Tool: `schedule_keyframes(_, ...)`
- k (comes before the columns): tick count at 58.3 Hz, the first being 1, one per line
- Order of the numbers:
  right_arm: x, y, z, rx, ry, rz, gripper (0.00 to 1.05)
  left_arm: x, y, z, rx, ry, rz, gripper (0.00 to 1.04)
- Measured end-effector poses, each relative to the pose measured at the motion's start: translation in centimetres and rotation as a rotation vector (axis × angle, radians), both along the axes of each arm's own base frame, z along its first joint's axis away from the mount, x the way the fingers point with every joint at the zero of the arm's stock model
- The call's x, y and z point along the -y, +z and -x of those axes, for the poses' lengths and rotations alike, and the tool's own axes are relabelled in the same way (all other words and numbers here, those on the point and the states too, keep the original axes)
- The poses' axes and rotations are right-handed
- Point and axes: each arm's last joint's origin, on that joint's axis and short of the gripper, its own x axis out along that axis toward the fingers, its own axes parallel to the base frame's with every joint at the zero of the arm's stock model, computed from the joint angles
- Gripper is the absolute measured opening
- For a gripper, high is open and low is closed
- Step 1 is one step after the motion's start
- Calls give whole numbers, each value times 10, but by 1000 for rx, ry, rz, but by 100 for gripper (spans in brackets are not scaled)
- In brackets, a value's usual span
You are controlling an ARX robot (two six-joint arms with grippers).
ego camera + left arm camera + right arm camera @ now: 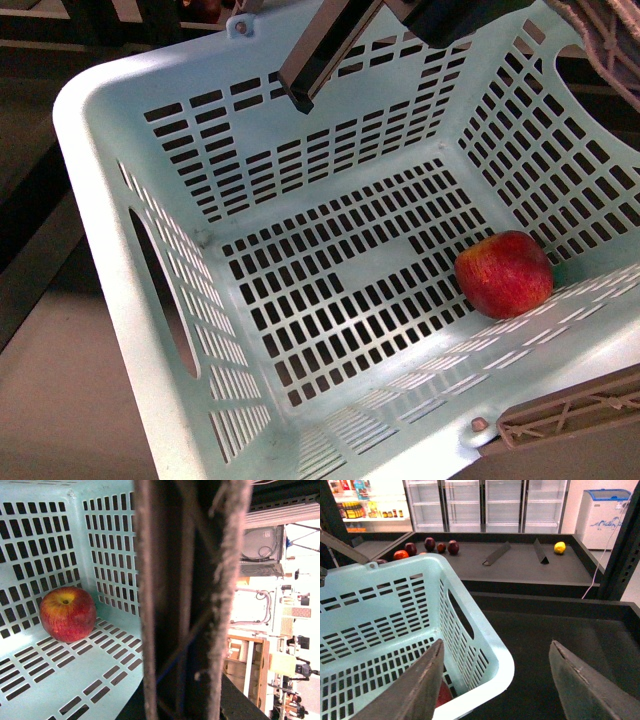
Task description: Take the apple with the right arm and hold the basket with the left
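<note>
Finishing, by looks: apple sat in basket; right tool apart over rim; left tool at handle, grip untellable; next likely called for steadying basket.

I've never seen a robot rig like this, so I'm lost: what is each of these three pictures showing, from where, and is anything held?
This is a two-armed robot, with a camera on its body and one on each wrist. The front view looks down into a pale green basket; an apple lies on its slotted floor, touched by nothing. The right wrist view shows the right gripper open and empty over the basket's corner, with more fruit on a dark shelf behind. The left wrist view also sees the apple; the left gripper fills it so closely that I cannot tell whether it grips anything.
</note>
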Motion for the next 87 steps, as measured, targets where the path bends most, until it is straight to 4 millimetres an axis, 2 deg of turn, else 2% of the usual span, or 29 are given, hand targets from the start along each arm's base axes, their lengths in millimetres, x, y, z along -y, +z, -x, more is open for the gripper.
schedule_keyframes(8, 0, 0, 0, 0, 0, 0, 95, 0, 0, 0, 0, -1, 0, 7)
schedule_keyframes(10, 0, 0, 0, 0, 0, 0, 97, 1, 0, 1, 3, 27, -9, 7)
schedule_keyframes(12, 0, 0, 0, 0, 0, 0, 96, 1, 1, 0, 11, 97, -29, 6)
schedule_keyframes(18, 0, 0, 0, 1, 0, 0, 96, -3, 6, -12, 69, 462, -69, 6)
schedule_keyframes(24, 0, 0, 0, 1, 0, 0, 96, -24, 10, -32, 105, 577, -95, 6)
schedule_keyframes(31, 0, 0, 0, 1, 1, 0, 96, -43, 6, -44, 72, 638, -34, 6)
schedule_keyframes(35, 0, 0, 0, 1, 1, 0, 96, -59, -4, -50, 20, 673, -5, 6)
schedule_keyframes(57, 0, 0, 0, 1, 1, 0, 96, -118, -42, -73, -68, 890, 155, 6)
schedule_keyframes(81, 0, 0, 0, 1, 1, 0, 96, -140, -96, -70, -221, 917, 148, 6)
schedule_keyframes(87, 0, 0, 0, 1, 1, 0, 96, -143, -99, -68, -230, 912, 149, 6)
